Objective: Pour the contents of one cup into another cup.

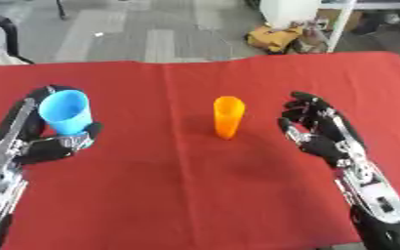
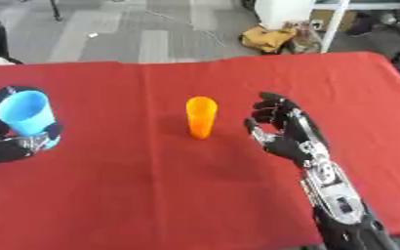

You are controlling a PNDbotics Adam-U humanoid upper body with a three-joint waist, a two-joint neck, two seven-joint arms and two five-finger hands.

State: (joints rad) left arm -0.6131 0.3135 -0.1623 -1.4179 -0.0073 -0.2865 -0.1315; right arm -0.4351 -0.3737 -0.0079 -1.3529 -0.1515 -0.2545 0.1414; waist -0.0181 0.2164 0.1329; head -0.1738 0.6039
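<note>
Blue plastic cup (image 1: 66,112) is held by the left robot hand (image 1: 50,141), fingers curled round it, mouth tilted toward the camera, probably ready for pouring. To the right of this hand, well apart, the tall orange plastic cup (image 1: 228,117) stands upright on the red-covered table (image 1: 195,195), likely the receiver. Right robot hand (image 1: 319,132) moves beside it, fingers spread, holding nothing.

A red cloth (image 1: 195,195) covers the table. Beyond its far edge lies a grey floor (image 1: 152,34). Yellow bags (image 1: 276,38) sit there beside a white post (image 1: 340,27) and a white bin (image 1: 289,12).
</note>
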